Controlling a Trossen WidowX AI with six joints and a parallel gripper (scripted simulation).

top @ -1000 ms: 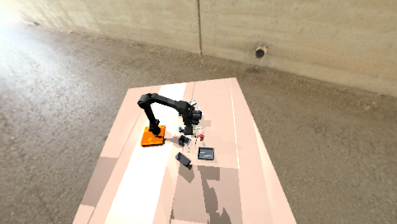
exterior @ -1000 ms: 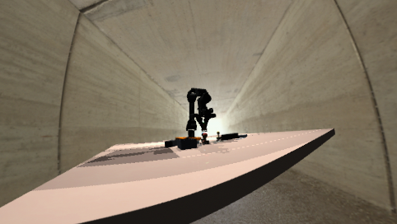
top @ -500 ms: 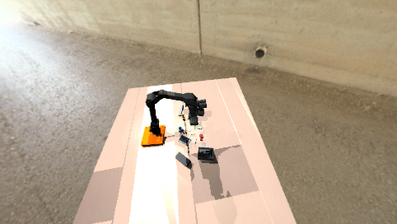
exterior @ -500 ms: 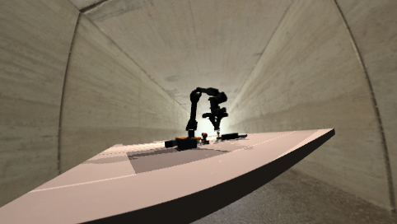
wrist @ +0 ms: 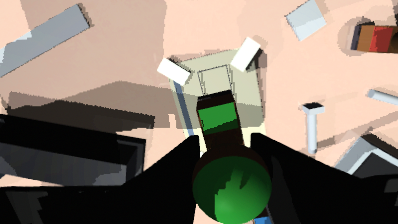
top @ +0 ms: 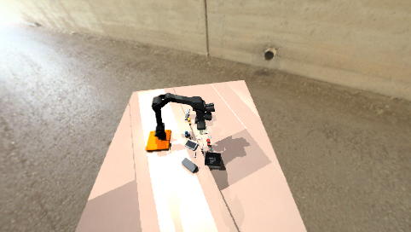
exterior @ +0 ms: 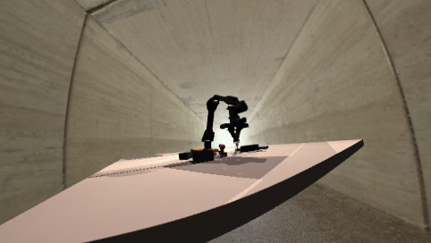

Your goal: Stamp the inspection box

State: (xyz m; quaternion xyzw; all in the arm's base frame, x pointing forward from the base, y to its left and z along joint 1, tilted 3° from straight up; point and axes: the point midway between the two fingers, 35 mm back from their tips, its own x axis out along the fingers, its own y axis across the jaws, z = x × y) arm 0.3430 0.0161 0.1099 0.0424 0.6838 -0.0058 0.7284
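Note:
My gripper (top: 201,128) (exterior: 237,140) (wrist: 224,142) is shut on a dark stamp with a green knob (wrist: 232,187) and green band. It points down over the pale card (wrist: 250,100). The outlined box (wrist: 214,68) on the card lies just beyond the stamp's far end in the wrist view; the stamp covers its near part. No print shows in the visible part. Whether the stamp touches the card I cannot tell; its face and lettering are hidden. The grey-rimmed dark ink pad (top: 191,145) (wrist: 375,165) lies at the wrist view's lower right.
White blocks (wrist: 173,71) (wrist: 246,54) sit on the card's far corners. A red-banded stamp (wrist: 381,39) (top: 208,142) and a bolt (wrist: 312,127) lie right. A dark open box (wrist: 75,160) and a grey bar (wrist: 50,39) lie left. A blue stamp (top: 187,134) stands near the pad.

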